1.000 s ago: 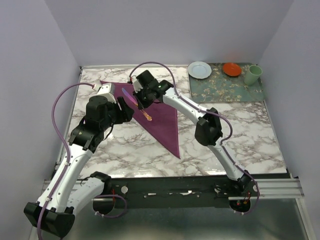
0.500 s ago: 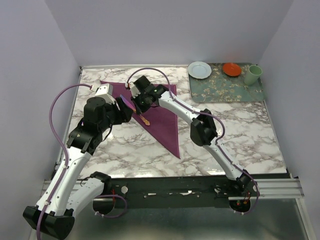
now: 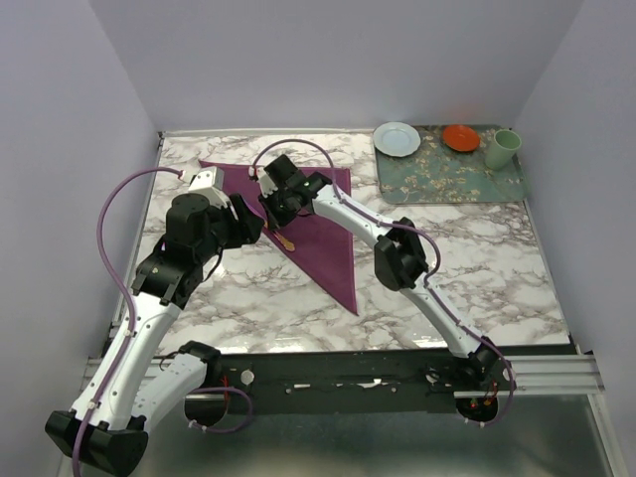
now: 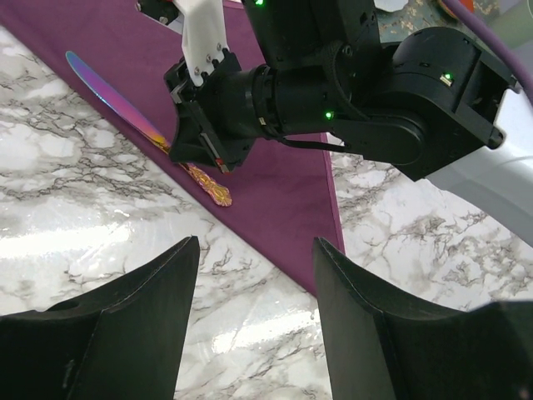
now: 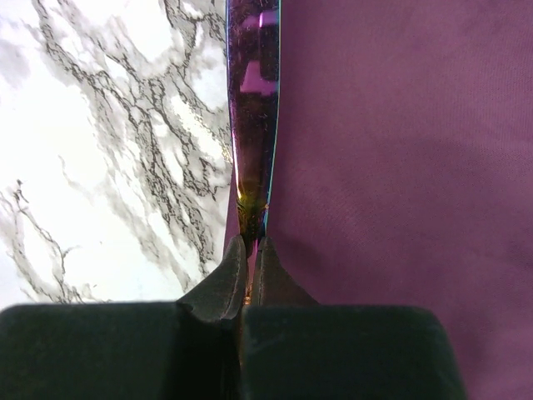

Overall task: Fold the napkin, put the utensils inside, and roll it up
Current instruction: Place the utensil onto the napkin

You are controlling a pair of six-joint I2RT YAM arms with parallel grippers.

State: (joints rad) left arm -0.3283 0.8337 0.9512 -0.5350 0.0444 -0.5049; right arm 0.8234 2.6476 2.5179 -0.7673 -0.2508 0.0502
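Knife [image 5: 254, 108] clamped at its neck by right claw [image 5: 248, 254], blade running ahead along the edge of the plum napkin [image 5: 366, 167]; left claw [image 4: 256, 250] gapes nearby, holding nothing.

The top camera sits high behind my two bases, looking down and forward over the whole table [image 3: 477, 288] from well away. My left wrist camera looks past my left gripper [image 4: 254, 250] toward the far right, at middling range. My right wrist camera looks down past my right gripper [image 5: 248, 267], very close. All three share the knife [image 5: 254, 100] at the napkin's [image 5: 375, 167] left edge.
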